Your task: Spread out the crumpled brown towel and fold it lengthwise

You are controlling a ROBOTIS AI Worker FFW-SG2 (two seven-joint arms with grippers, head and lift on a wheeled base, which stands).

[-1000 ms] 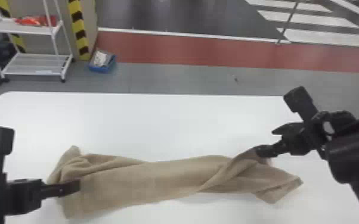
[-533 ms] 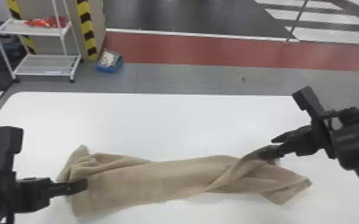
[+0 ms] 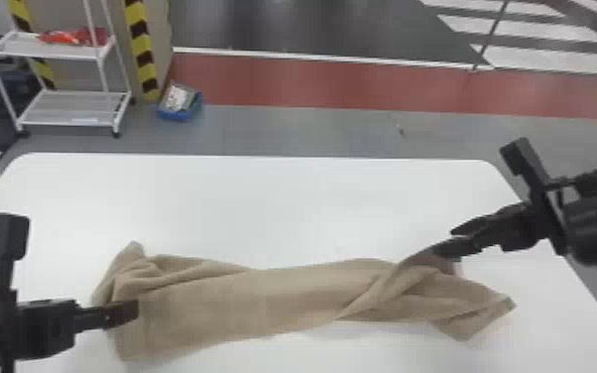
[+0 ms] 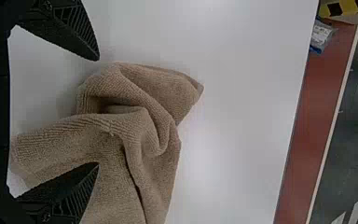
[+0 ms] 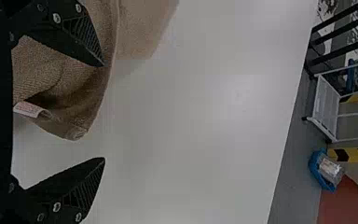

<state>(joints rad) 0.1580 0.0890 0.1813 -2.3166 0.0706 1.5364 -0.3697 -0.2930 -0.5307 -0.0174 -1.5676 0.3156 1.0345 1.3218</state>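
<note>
Brown towel (image 3: 263,297), drawn out sideways but neither flat nor folded

Head view: the cloth lies as a rumpled band across the near part of the white tabletop (image 3: 287,203), twisted towards its right end, with the left pincer (image 3: 131,311) at one end and the right pincer (image 3: 445,241) by its far edge; opening it out fully and the lengthwise fold (the real job, I'd say) look left to do. Left wrist view: that pincer is spread, one finger over the bunched folds. Right wrist view: that one is spread too, one finger over cloth, beside a small pale label (image 5: 28,109) whose print is too small to read.
</note>
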